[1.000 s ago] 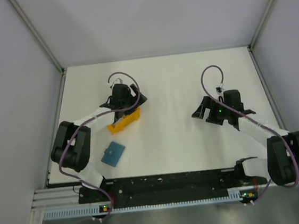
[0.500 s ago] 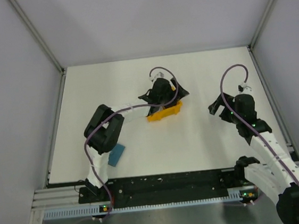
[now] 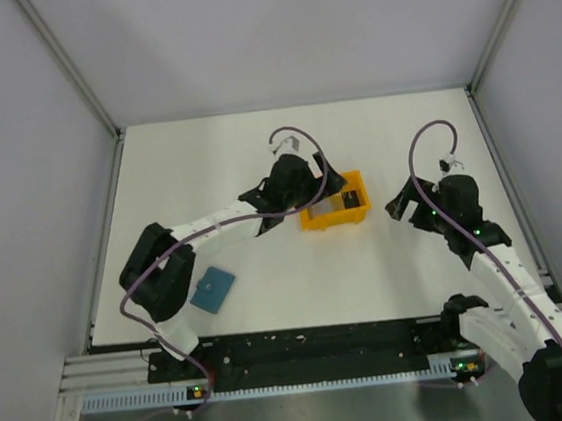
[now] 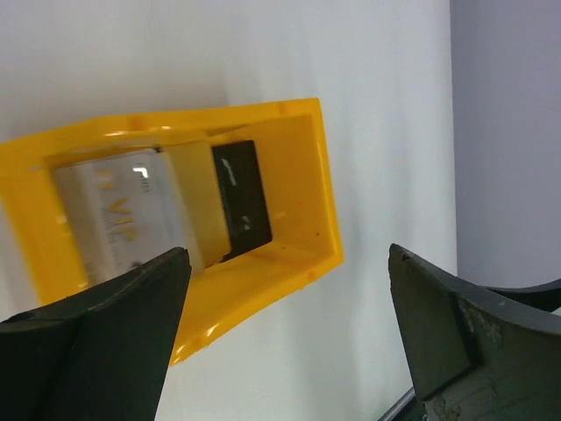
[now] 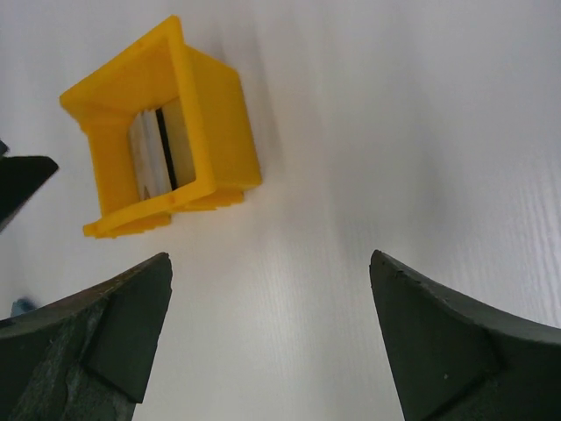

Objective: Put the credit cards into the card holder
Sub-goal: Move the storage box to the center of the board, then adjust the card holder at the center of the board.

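Your left end effector [image 4: 287, 259] gapes empty above the orange tray [image 4: 320, 175] of credit cards [image 4: 131, 210], seemingly set centrally so the equally wide right end effector [image 5: 270, 261] reaches too; the card holder [image 3: 213, 289] lies near left on the counter [image 3: 254, 143].

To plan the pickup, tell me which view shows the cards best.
The left wrist view: it looks straight into the yellow tray, showing the cards overlapping, a silver one, a pale one and a dark one. The right wrist view shows only a narrow slice of them; the top view shows just a tiny patch.
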